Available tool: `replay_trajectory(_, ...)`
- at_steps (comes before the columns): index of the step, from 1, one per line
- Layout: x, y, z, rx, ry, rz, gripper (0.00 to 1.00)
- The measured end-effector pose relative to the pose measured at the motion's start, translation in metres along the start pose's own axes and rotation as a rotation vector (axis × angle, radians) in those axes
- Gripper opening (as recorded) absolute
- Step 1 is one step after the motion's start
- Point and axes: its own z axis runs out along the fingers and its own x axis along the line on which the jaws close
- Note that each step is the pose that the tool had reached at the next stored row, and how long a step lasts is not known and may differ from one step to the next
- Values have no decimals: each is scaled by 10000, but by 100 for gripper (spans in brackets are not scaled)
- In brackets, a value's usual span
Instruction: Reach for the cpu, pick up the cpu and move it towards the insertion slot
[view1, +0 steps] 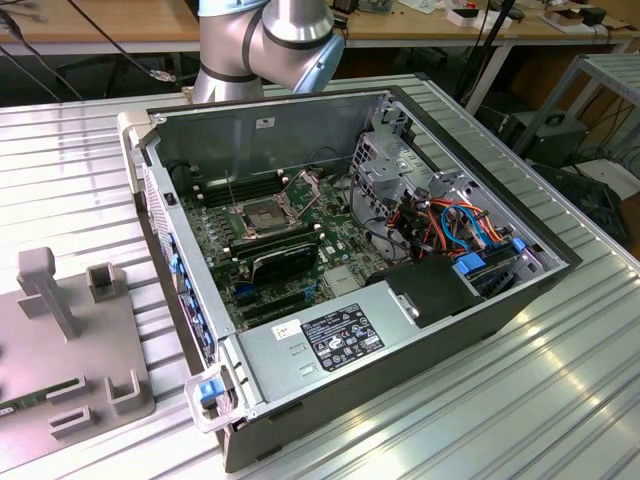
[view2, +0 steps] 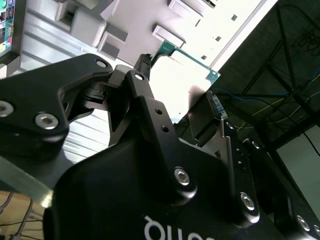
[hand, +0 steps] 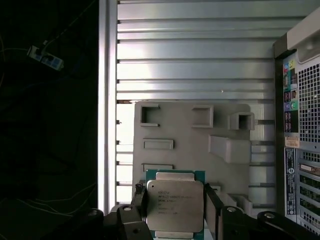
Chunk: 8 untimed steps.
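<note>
Two fingers (hand: 139, 200) of the gripper (hand: 175, 206) clamped the cpu (hand: 174, 202) at lower centre of the first wrist view; we saw the insertion slot (view1: 262, 213) left of centre in the exterior view.

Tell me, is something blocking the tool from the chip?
No, nothing visible is. In the first wrist view, the tool already grips the cpu by two opposite edges, over the grey tray.
</note>
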Motion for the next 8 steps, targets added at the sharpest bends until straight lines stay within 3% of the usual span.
replay_trajectory(7, -73, 0, -3, 0, 0, 1, 55)
replay_trajectory(8, -153, 0, -5, 0, 0, 1, 55)
